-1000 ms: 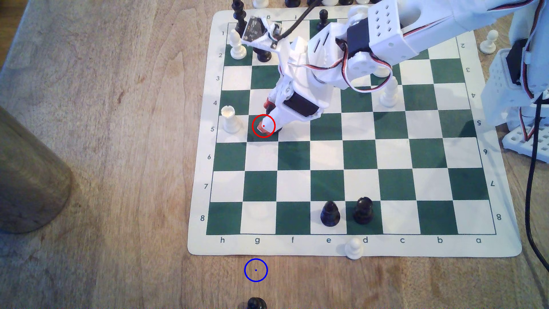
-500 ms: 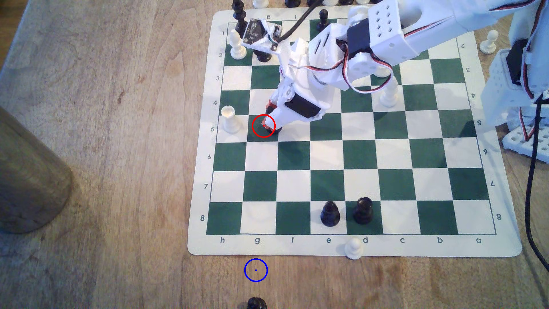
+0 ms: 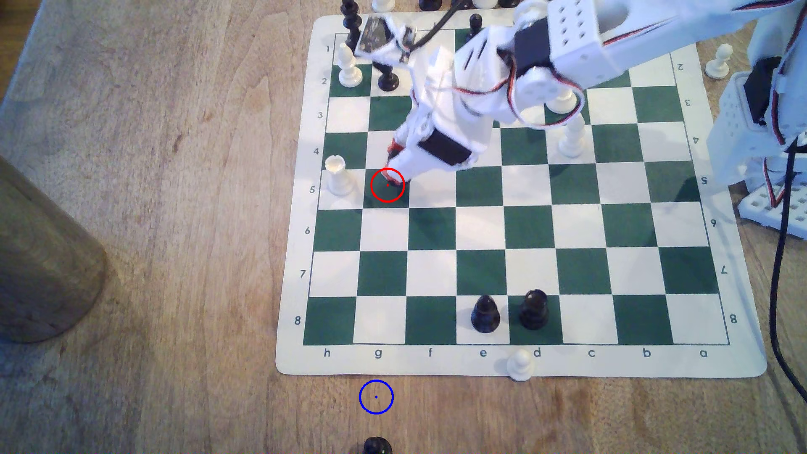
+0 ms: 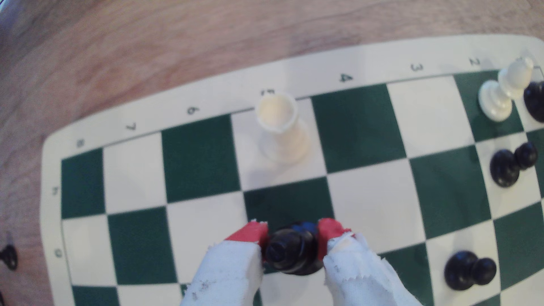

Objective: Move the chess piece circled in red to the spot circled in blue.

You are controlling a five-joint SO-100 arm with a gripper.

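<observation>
While the black pawn sits between our red-tipped fingers, we have the pincer closed in on it, a pad against each flank of its rounded head. It stands on the dark green g5 square, and we cannot tell from the wrist view whether its base has left the board or just rests there. In the exterior view the pincer covers most of the piece inside the red ring, so little of it shows.

Just beside it, on the neighbouring light square toward the board's edge, stands a white rook, close enough that a sideways swing could clip it. The blue ring lies on the bare worktop beyond the board's near edge, well apart from the pawn, with another black piece a little past it at the frame's edge.

We judge the grasp step to be finishing. Next we need a clean vertical lift, then a carry down the g file, which looks free of pieces, over the mat's border, and a gentle lowering onto the blue dot.
</observation>
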